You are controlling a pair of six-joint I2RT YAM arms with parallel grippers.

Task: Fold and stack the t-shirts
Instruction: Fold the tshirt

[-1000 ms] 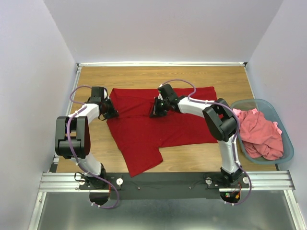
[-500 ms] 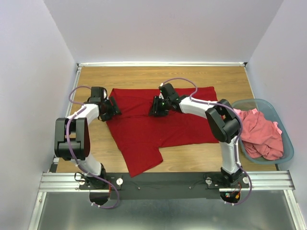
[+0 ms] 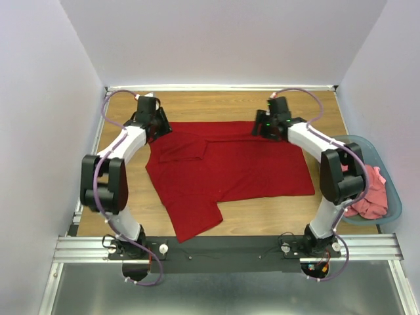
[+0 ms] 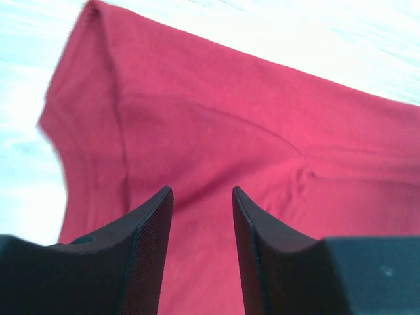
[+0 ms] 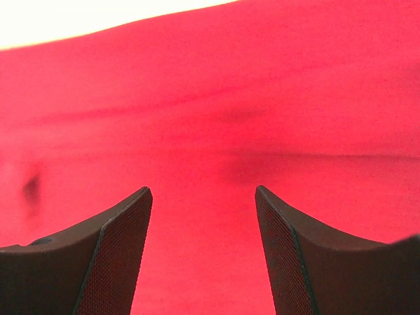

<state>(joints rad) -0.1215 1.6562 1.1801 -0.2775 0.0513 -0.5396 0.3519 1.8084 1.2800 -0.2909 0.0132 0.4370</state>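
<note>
From above, the dark red t-shirt [image 3: 230,167] lies spread on the worktop [image 3: 262,104]. It reaches from the left tool [image 3: 162,128] across to the right tool [image 3: 257,128], and each tool sits at the shirt's far edge. Out past the right tool's outer side, salmon-pink t-shirts [image 3: 369,202] are heaped in a basket [image 3: 392,187].

In the left wrist view, the fingers [image 4: 154,223] stand a narrow gap apart and grip nothing, with red cloth just beyond their tips.

In the right wrist view, the fingers [image 5: 125,236] are spread wider and are also empty, and red cloth fills most of the view ahead.
</note>
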